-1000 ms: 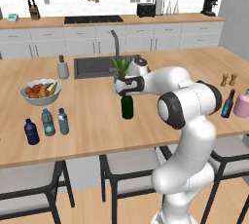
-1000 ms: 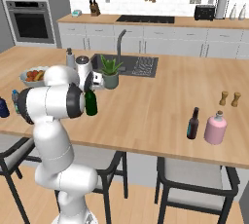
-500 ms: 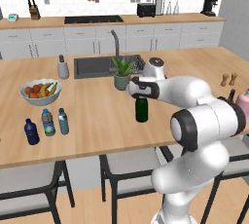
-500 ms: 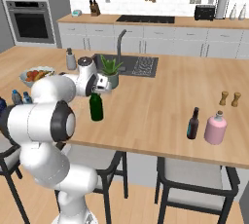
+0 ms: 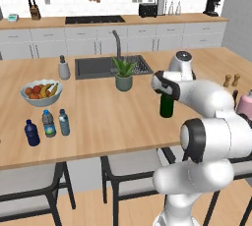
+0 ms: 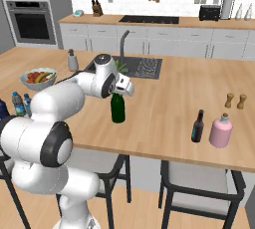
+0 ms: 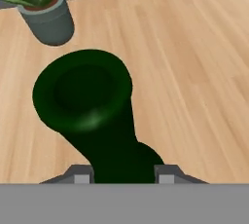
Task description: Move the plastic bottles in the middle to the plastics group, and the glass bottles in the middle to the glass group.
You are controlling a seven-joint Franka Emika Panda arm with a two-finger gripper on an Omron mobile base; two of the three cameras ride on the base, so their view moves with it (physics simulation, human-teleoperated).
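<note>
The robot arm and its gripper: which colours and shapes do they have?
The arm is glossy white, built of thick rounded segments with dark grey-black rings at the joints. The gripper ends in two small grey finger tips. No cables or markings are visible.

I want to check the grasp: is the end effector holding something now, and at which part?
Yes. The end effector holds the green glass bottle by its narrow neck, near the top, with the bottle upright.

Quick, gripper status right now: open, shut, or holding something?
Gripper: shut on the tall dark-green glass bottle, gripping its neck between both fingers, above the wooden counter.
</note>
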